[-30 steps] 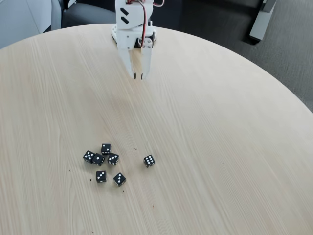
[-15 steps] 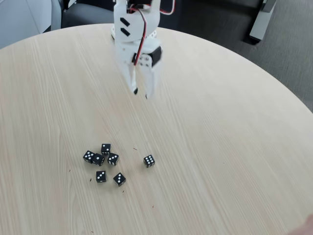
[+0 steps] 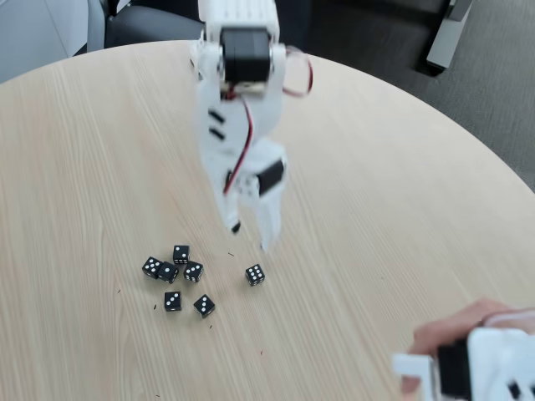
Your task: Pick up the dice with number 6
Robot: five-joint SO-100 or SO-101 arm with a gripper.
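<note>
1. Fixed view: I've got the white arm (image 3: 238,100) reaching out over the round, pale wood bench (image 3: 376,209) from the far edge. It's motion-blurred, black servo on top, red wires running down it.
2. Same view, the hand (image 3: 251,236) points down at the bench, tips just above and between the dice. The jaws stand a little way apart and there's nothing between them. Blur stops me judging the gap any finer.
3. Seven small black dice w/ white pips lie in front of the hand. Six bunch together at lower left; one die (image 3: 255,275) lies by itself to the right of them, just below the hand's tips.
4. The dice with number 6 (image 3: 180,254) looks to be the lone one to the right of the bunch, its face crowded w/ pips. They're tiny, so I can't count them for sure. It lies on the bench, just below the hand's tips and apart from it.
5. The bunch: one at the top, three in a touching row just below it, two more nearer the camera, approx side by side.
6. Bottom right corner: a person's hand (image 3: 451,334) on a white, black-jointed device (image 3: 485,372), blurred.
</note>
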